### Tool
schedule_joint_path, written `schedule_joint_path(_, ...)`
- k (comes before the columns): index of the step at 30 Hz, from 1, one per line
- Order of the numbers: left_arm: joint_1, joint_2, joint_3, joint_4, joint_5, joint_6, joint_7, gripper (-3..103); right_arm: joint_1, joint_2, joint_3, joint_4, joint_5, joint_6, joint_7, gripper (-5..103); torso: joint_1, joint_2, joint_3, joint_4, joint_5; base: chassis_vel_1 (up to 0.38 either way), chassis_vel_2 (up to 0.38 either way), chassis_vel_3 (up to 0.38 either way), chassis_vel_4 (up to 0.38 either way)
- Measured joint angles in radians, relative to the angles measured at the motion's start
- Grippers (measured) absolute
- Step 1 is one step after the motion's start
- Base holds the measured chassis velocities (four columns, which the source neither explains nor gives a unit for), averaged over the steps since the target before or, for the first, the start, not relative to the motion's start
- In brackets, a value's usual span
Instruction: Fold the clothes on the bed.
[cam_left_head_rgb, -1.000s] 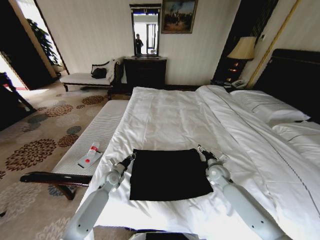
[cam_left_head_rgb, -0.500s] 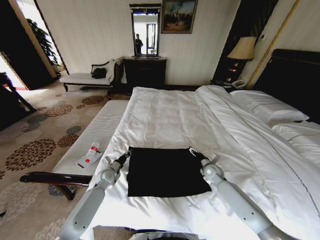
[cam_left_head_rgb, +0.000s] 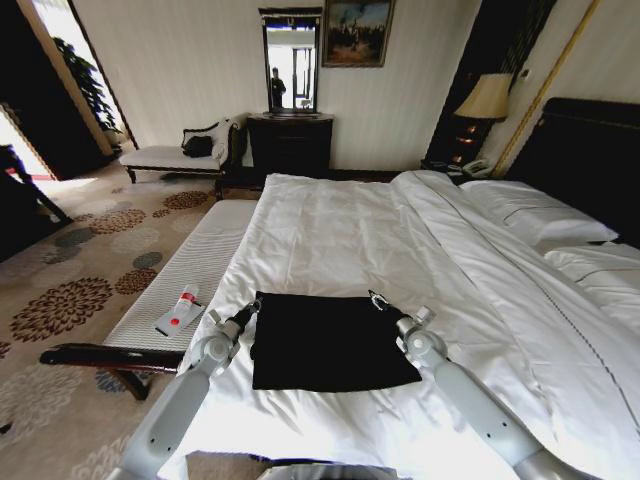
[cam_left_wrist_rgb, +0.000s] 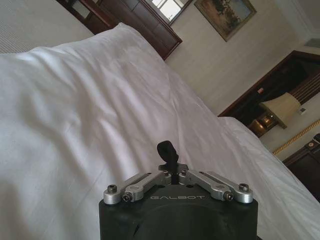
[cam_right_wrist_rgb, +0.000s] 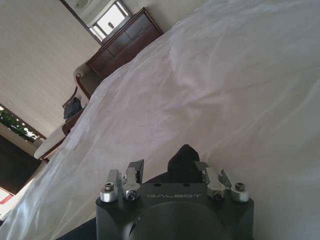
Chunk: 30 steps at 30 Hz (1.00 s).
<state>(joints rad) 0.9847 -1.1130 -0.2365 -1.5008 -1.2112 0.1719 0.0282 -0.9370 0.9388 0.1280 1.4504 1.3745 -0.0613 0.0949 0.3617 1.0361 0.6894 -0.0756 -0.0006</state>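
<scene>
- The black T-shirt (cam_left_head_rgb: 333, 341) is seen lying as a flat dark rectangle on the white bedding, near the foot of the bed (cam_left_head_rgb: 350, 230), with its lettering out of sight.
- The left hand (cam_left_head_rgb: 247, 313) is held at the far left corner of the garment; in the left wrist view (cam_left_wrist_rgb: 168, 156) its fingers are seen closed together on a small pinch of black fabric.
- The right hand (cam_left_head_rgb: 380, 301) is placed at the far right corner of the T-shirt; in the right wrist view (cam_right_wrist_rgb: 184, 161) a fold of black cloth is seen between the still open, closing fingers.
- Both corners are shown still low at the duvet, while the near edge of the garment is left resting on the bedding.
- Two white pillows (cam_left_head_rgb: 535, 213) are seen at the right, against a tall dark headboard (cam_left_head_rgb: 585, 145).
- A long white-cushioned bench (cam_left_head_rgb: 185, 270) is set along the left side of the bed, and a small red-and-white tube (cam_left_head_rgb: 185, 305) is seen lying on its cushion, well apart from the T-shirt.
- A lit lamp (cam_left_head_rgb: 487, 97) is seen beside the headboard, and a dark dresser (cam_left_head_rgb: 290, 143) stands against the far wall.
</scene>
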Motion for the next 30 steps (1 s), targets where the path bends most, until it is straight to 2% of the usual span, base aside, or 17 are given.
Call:
schedule_joint_path(3,0.005,0.000,-0.002,-0.004,0.002,-0.001,0.000,2,0.003,0.004,-0.005,-0.023,-0.011,-0.003,-0.008,40,0.000,0.000,0.000,0.0000,0.0000,0.000,0.000,0.000,0.000)
schedule_joint_path(5,0.007,-0.001,-0.003,-0.005,0.003,-0.001,0.000,2,0.006,0.006,-0.007,-0.030,-0.015,-0.003,-0.009,40,0.000,0.000,0.000,0.0001,0.0000,0.000,0.000,0.000,0.000)
schedule_joint_path(9,0.013,-0.003,-0.007,-0.010,0.004,-0.003,0.000,2,0.015,0.014,-0.011,-0.061,-0.027,0.002,-0.028,18,0.000,0.000,0.000,0.0001,0.0000,0.000,0.000,0.000,0.000)
schedule_joint_path(12,0.016,-0.003,-0.010,-0.012,0.005,-0.004,0.000,2,0.020,0.016,-0.011,-0.071,-0.028,0.011,-0.042,13,0.000,0.000,0.000,0.0001,0.0000,0.000,0.000,0.000,0.000)
schedule_joint_path(15,0.015,-0.002,-0.013,-0.013,0.005,-0.005,0.000,2,0.026,0.018,-0.012,-0.078,-0.028,0.030,-0.064,1,0.000,0.000,0.000,0.0000,0.0000,0.000,0.000,0.000,0.000)
schedule_joint_path(23,0.004,0.000,-0.019,-0.014,-0.001,-0.014,0.003,2,0.044,0.032,-0.010,-0.092,-0.022,0.100,-0.117,0,0.000,0.000,0.000,0.0001,0.0001,0.000,0.000,0.000,0.000)
schedule_joint_path(30,0.015,-0.001,-0.062,-0.085,-0.072,-0.024,0.012,2,0.028,0.051,0.062,-0.022,0.010,0.189,-0.154,0,0.000,0.000,0.000,0.0002,0.0001,0.000,0.000,0.000,0.000)
